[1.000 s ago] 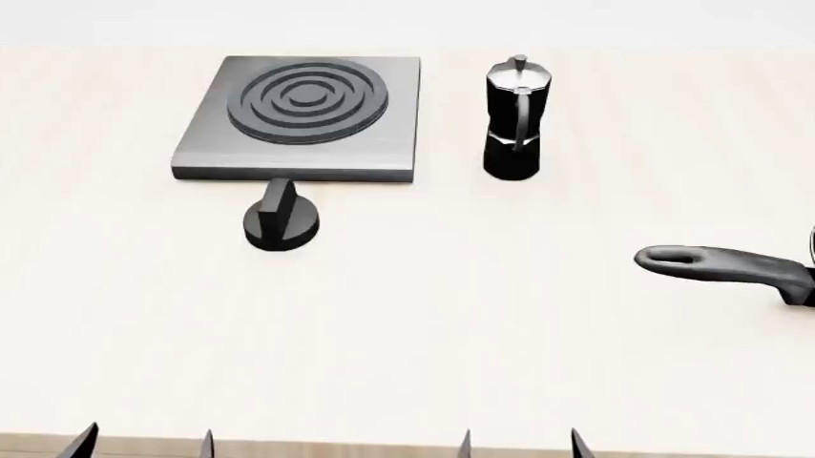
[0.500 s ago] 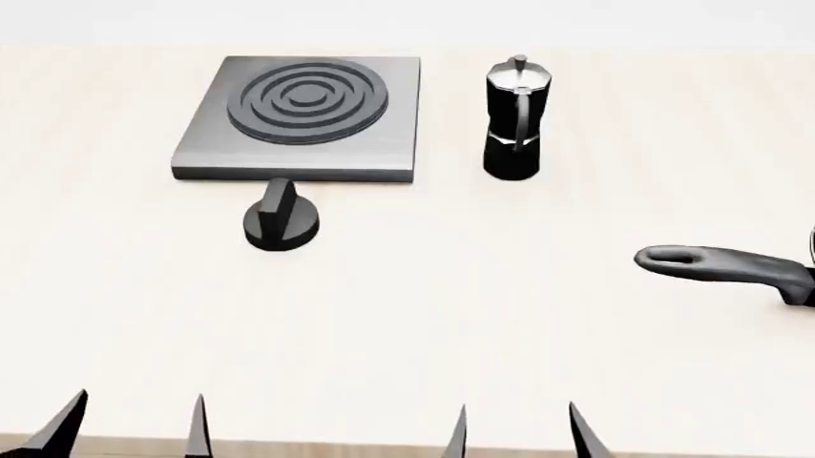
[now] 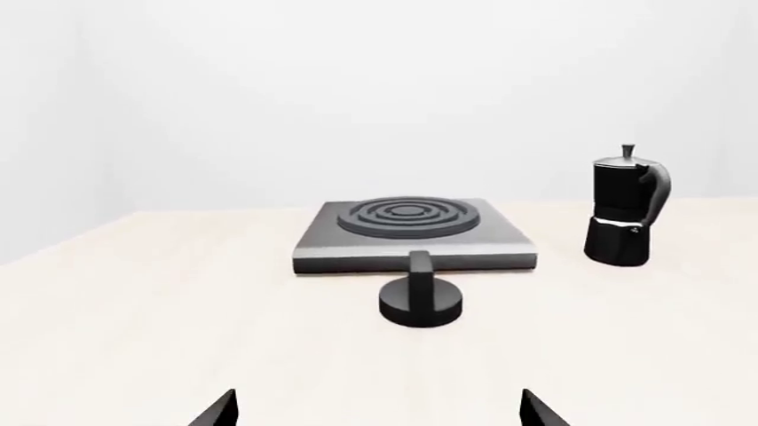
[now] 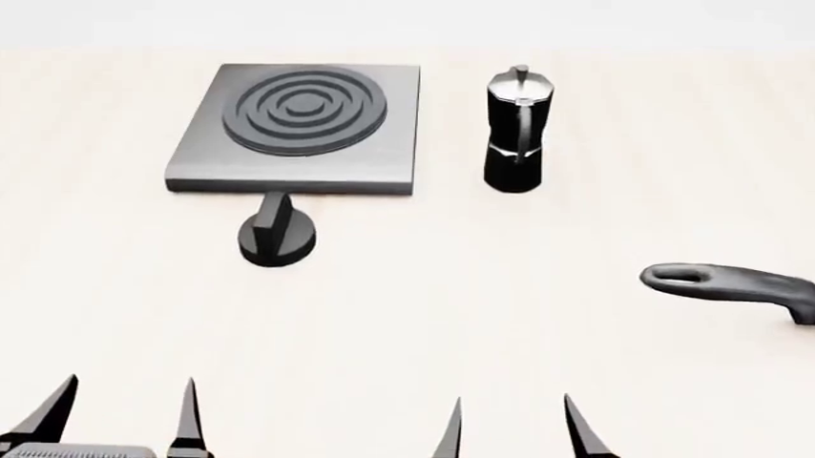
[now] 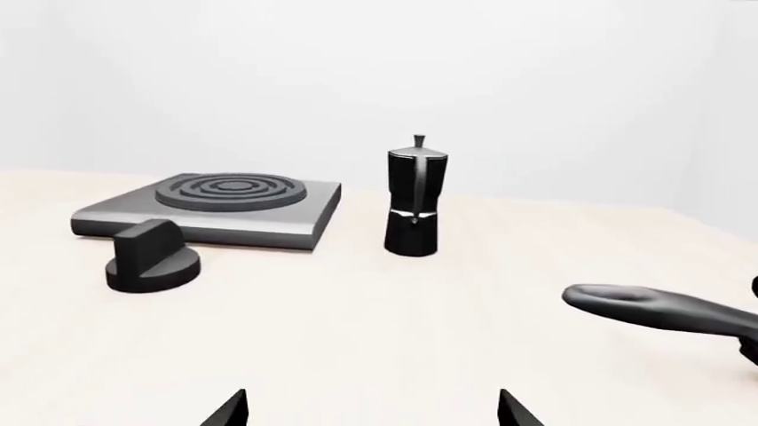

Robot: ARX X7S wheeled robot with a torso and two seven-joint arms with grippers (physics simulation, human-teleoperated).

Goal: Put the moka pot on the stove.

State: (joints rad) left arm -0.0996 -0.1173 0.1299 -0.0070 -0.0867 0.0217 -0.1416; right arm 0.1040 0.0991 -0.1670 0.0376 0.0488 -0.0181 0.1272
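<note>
Head view shows the moka pot (image 4: 517, 129) standing upright on the pale bench (image 4: 421, 315) toward its far edge, just beside the right side of the stove (image 4: 296, 129) but apart from it, not on the burner. A short black knob (image 4: 275, 234) sits just in front of the stove's near edge. A long black pan handle (image 4: 726, 284) reaches in from the right edge. At the near edge, the left gripper (image 4: 124, 420) and right gripper (image 4: 512, 429) both hang with fingertips spread apart, holding nothing, well apart from the pot.
</note>
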